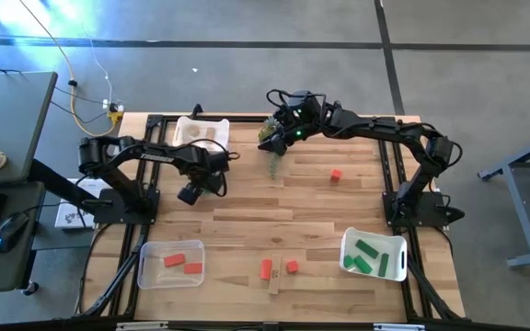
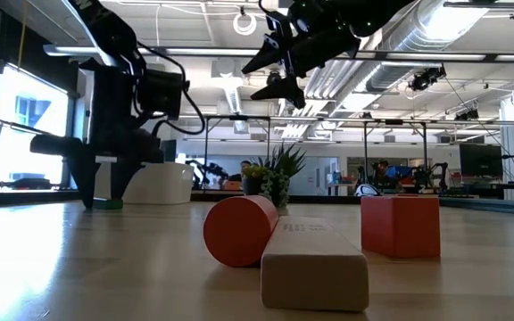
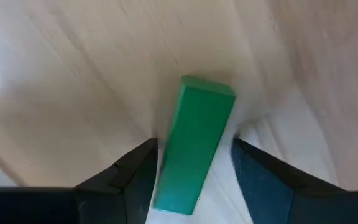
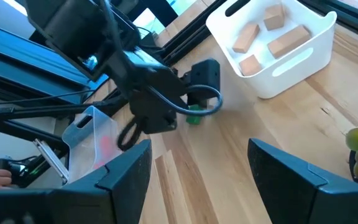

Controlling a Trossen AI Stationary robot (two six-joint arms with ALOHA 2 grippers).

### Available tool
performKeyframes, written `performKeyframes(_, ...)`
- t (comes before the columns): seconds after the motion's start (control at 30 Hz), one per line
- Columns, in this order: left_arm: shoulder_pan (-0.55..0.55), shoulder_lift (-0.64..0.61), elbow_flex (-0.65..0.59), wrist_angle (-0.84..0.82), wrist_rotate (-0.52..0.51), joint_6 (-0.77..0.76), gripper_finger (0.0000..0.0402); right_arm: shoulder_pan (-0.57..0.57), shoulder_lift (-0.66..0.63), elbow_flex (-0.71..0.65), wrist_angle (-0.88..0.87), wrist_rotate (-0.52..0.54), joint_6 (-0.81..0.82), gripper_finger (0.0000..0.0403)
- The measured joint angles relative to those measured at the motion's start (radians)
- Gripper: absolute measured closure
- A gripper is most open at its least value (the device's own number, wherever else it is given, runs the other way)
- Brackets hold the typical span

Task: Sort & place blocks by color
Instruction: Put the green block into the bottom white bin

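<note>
My left gripper point(image 1: 201, 188) is open and low over the table's left middle, its fingers on either side of a green bar point(image 3: 194, 143) that lies flat on the wood; the bar also shows under it in the right wrist view point(image 4: 194, 116). My right gripper point(image 1: 275, 130) is open, holds nothing and hangs high near the potted plant point(image 1: 270, 147). Loose on the table are a red cube point(image 1: 336, 175), two red blocks point(image 1: 266, 268) point(image 1: 292, 266) and a tan bar point(image 1: 274, 284). My left gripper comes from above, pointing down, with its fingers across the green bar's near end point(image 3: 179, 186). One finger point(image 3: 143, 165) stands close against the bar's side and the other is clearly apart from it; I cannot tell whether the near one touches. The bar lies on the table.
A white bin point(image 1: 184, 126) at the far left holds tan blocks. A clear bin point(image 1: 147, 267) at the near left holds red ones, and a white bin point(image 1: 347, 241) at the near right holds green ones. Open wood lies in the middle of the table.
</note>
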Motion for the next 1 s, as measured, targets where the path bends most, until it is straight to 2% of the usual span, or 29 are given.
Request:
performKeyframes(0.23, 0.0, 0.042, 0.006, -0.004, 0.001, -0.008, 0.0215, 0.0, 0.0, 0.0, 0.0, 0.0, -0.003, 0.0151)
performKeyframes(0.33, 0.0, 0.034, 0.006, -0.003, 0.008, -0.033, 0.0249, 0.0, 0.0, 0.0, -0.001, 0.0, -0.017, 0.0151)
performKeyframes(0.5, 0.0, 0.01, 0.009, -0.006, 0.013, -0.117, 0.0331, 0.0, 0.0, 0.0, -0.002, -0.001, -0.018, 0.0151)
performKeyframes(0.53, 0.0, 0.005, 0.009, -0.002, 0.015, -0.129, 0.0336, 0.0, 0.0, 0.0, -0.002, -0.001, -0.018, 0.0151)
performKeyframes(0.8, -0.004, -0.035, 0.01, 0.036, 0.014, -0.249, 0.0336, 0.013, 0.0, 0.0, -0.001, -0.005, 0.128, 0.0151)
performKeyframes(1.0, -0.038, -0.103, 0.01, 0.092, 0.013, -0.345, 0.0336, 0.069, 0.0, 0.0, -0.001, -0.008, 0.273, 0.0151)
